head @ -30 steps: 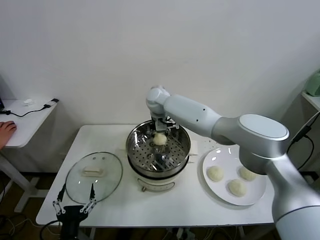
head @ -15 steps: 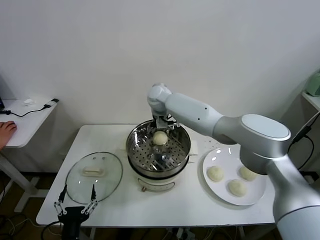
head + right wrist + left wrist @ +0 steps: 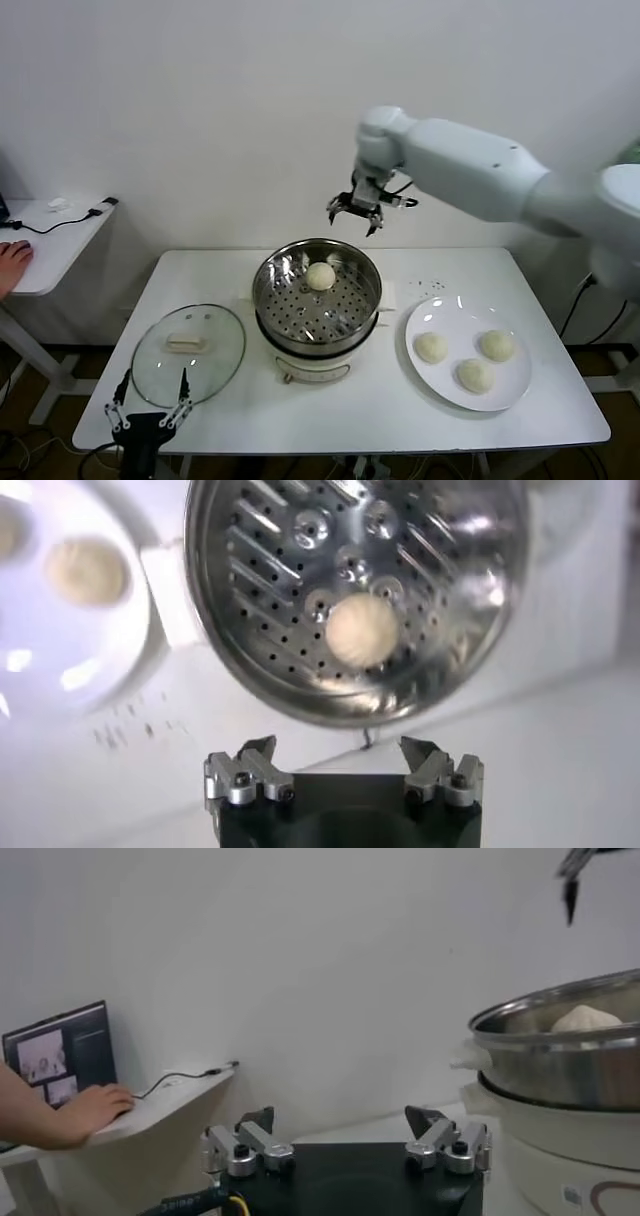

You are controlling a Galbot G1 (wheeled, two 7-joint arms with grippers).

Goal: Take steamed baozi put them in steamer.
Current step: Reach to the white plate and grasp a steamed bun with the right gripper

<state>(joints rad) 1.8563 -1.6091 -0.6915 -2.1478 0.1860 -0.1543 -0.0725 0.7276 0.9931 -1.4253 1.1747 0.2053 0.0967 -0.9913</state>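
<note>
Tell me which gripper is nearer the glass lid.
Left. The left gripper sits at the table's front edge, just in front of the glass lid. The right gripper hangs high behind the steamer.

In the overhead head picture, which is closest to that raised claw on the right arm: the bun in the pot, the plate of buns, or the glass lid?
From the right end effector, open above the table's far side:
1. The steamed baozi, on the steamer's tray just below.
2. The plate, at front right.
3. The glass lid, at front left, by the parked left end effector.
</note>
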